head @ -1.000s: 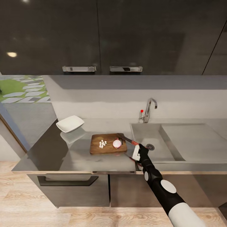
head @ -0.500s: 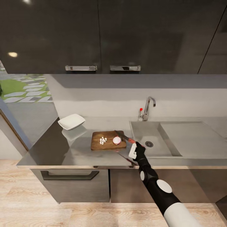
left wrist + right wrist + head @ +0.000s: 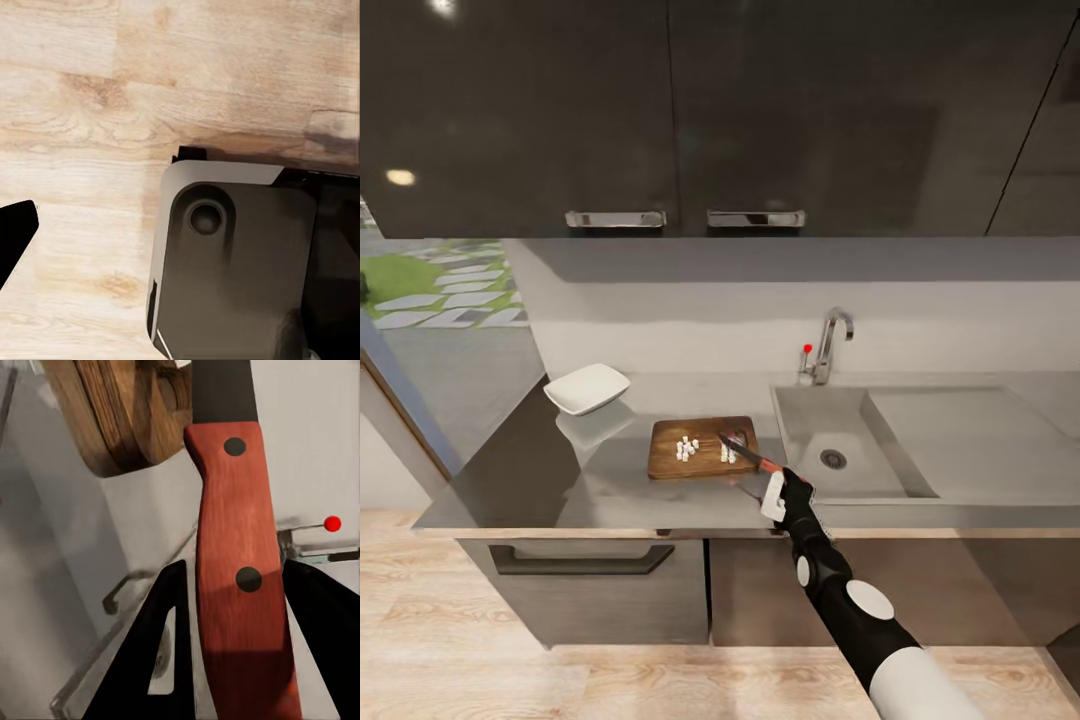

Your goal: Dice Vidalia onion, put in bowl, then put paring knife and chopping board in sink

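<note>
Right pincer (image 3: 769,478) clamped on knife handle, arm extended forward

Held in the black right tool (image 3: 236,660), the paring knife (image 3: 240,570) shows a red handle with black rivets — beyond it, a dark-brown grained chopping board (image 3: 680,462), white onion dice (image 3: 686,449) and a white bowl (image 3: 588,388) on the grey glossy tabletop (image 3: 540,480).

My right gripper (image 3: 772,490) grips the paring knife (image 3: 745,452) by its handle, blade reaching toward eleven o'clock over the chopping board (image 3: 703,446) on the desk (image 3: 590,485). White onion pieces (image 3: 686,449) lie in two small heaps on the board. The bowl (image 3: 587,388) sits at ten o'clock from it, the sink (image 3: 830,440) at three.
</note>
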You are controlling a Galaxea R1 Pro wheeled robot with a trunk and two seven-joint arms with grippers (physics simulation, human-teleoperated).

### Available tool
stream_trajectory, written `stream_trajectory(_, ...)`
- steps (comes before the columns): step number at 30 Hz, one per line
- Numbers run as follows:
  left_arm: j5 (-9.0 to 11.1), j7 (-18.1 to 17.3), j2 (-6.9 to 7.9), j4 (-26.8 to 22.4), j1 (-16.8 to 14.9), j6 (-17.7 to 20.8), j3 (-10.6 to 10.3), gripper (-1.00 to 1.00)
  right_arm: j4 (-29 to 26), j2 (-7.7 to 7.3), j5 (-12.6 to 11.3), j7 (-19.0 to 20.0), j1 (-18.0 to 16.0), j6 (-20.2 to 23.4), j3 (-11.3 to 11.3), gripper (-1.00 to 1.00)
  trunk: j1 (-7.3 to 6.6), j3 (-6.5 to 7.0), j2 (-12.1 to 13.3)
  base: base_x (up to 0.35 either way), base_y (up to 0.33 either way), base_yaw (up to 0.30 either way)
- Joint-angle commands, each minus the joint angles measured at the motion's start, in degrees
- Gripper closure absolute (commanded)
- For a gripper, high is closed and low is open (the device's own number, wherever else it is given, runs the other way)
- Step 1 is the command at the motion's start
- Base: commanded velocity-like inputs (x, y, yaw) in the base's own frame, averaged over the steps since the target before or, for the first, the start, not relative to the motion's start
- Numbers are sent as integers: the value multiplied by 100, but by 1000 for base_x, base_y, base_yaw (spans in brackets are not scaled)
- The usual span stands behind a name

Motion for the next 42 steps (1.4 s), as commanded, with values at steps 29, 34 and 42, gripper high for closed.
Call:
stream_trajectory(29, 59, -38, 4, 3, -12, -42, -39, -100, -3020, 586, -2700, 3417, -6, 982, -2550, 100, 8, -11, -9, 12, 8, 0)
stream_trajectory(34, 54, -38, 32, 3, -12, -46, -37, -100, -2050, 586, -2699, 2320, -6, 1346, -2564, 100, 8, -11, -9, 0, 0, 0)
stream_trajectory(42, 53, -47, -159, 1, -12, -63, -30, -100, -3224, 586, -3617, 2020, -6, 3130, -2578, 100, 8, -11, -9, 0, 0, 0)
